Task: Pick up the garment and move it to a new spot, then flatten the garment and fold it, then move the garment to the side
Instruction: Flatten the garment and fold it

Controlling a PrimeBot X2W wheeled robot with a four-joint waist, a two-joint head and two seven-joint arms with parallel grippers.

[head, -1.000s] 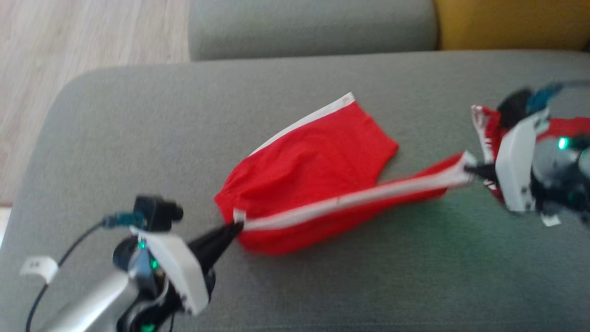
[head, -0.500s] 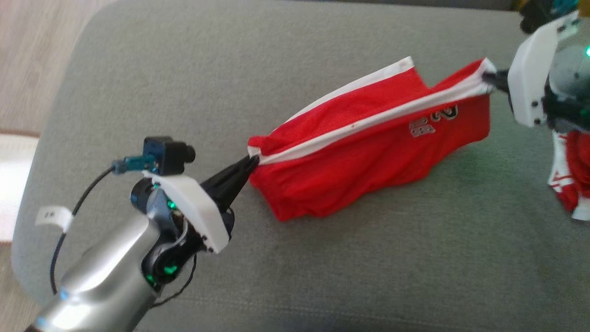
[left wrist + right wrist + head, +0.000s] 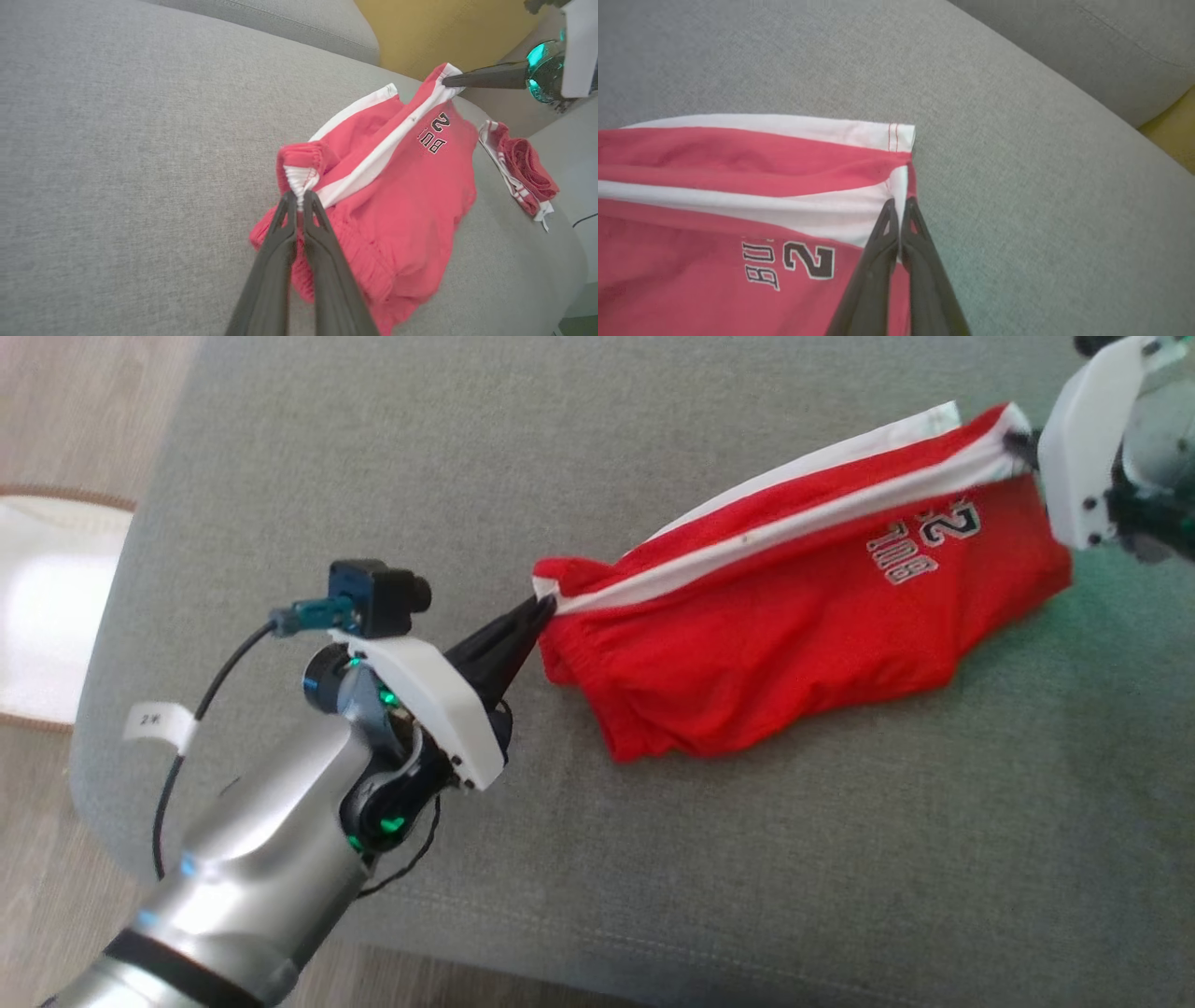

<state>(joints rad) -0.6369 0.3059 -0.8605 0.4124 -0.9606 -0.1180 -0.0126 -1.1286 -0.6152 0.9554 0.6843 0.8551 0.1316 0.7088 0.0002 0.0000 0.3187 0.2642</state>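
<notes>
My left gripper (image 3: 543,612) is clamped tight on the gathered waistband corner of the red shorts (image 3: 803,616), just where the white side stripe (image 3: 747,537) begins. My right gripper (image 3: 1019,448) is pinched shut on the far end of that same stripe, at the leg hem. The shorts hang stretched between my two sets of fingers, with the stripe pulled into a straight line along the top. The loose red cloth below it sags onto the grey sofa seat (image 3: 747,877). The printed number (image 3: 952,527) sits close to my right fingertips. In my left wrist view, a second red and white garment (image 3: 523,168) lies crumpled on the seat, apart from the shorts.
</notes>
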